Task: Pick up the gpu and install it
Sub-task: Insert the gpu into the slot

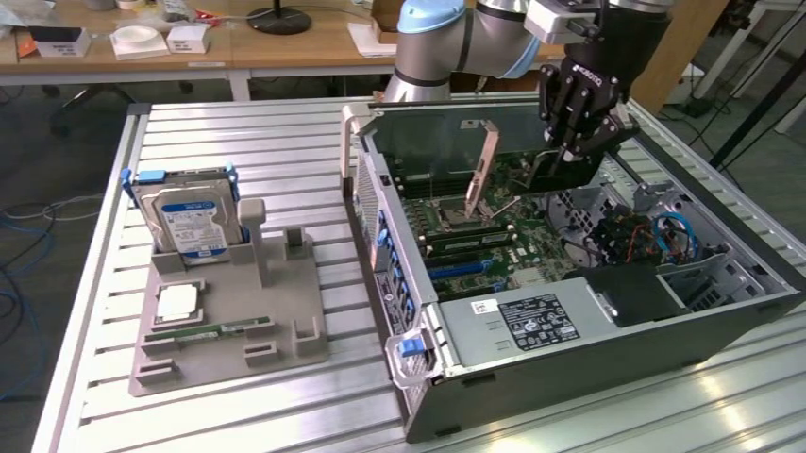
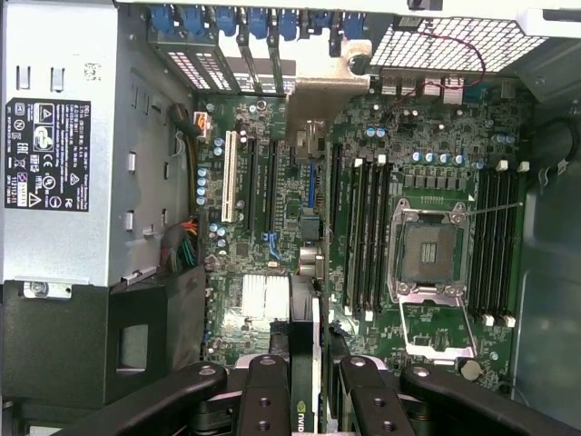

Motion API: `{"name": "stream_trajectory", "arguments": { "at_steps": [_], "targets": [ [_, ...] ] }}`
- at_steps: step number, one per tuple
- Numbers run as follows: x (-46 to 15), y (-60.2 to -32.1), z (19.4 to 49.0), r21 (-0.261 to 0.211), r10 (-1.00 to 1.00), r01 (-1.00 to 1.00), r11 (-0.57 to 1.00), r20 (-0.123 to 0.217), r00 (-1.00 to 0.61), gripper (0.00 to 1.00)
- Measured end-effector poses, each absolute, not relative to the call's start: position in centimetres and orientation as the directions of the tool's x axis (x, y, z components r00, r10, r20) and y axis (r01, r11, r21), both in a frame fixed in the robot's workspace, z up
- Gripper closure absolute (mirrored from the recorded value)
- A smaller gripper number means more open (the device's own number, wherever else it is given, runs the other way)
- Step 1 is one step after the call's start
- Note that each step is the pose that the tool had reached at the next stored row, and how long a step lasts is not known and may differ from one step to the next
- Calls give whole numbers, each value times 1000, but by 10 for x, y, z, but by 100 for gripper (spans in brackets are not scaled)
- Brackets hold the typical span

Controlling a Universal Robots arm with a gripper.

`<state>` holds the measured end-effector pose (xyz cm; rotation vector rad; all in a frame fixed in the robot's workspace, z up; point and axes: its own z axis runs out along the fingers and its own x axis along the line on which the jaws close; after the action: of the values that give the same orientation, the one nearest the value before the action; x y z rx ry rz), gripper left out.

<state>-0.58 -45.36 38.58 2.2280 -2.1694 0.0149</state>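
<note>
1. Black gripper fingers (image 2: 263,391) fill the near edge of the wrist view, one on each side of the gpu (image 2: 304,350). The jaws are partway closed and clamp the card by its two flat faces.
2. From the exterior view, the arm (image 1: 435,38) reaches in from the far side of the table (image 1: 252,142). Its wrist is turned down, so the gripper (image 1: 569,162) points into the open side of the computer case (image 1: 605,368).
3. Held this way, the gpu (image 1: 542,177) stands on edge, its faces square to the motherboard (image 2: 427,163). It sits inside the case opening, over the board's middle.
4. Its long axis runs from the fingers toward the case's rear wall, parallel to the white expansion slot (image 2: 230,177).
5. At the far end, the silver end bracket (image 2: 318,100) sits close to the row of blue slot latches (image 2: 263,23). In the exterior view the bracket (image 1: 482,170) leans slightly, its upper end toward that view's right.
6. Whether the card's lower edge touches a slot cannot be told.
7. On one side of the card lie the memory slots and the open processor socket (image 2: 436,250); on the other sits the grey power supply (image 2: 73,145).
8. Well apart, on the exterior view's left, a grey fixture (image 1: 226,354) carries the hard drive (image 1: 189,222) upright and the memory stick (image 1: 208,332) lying flat.
</note>
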Motion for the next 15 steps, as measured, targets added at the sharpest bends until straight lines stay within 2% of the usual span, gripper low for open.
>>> {"name": "stream_trajectory", "arguments": {
  "at_steps": [15],
  "targets": [
    [-8, -453, 377, 10, -998, -998, 62, 30, -61, 74]
  ]
}}
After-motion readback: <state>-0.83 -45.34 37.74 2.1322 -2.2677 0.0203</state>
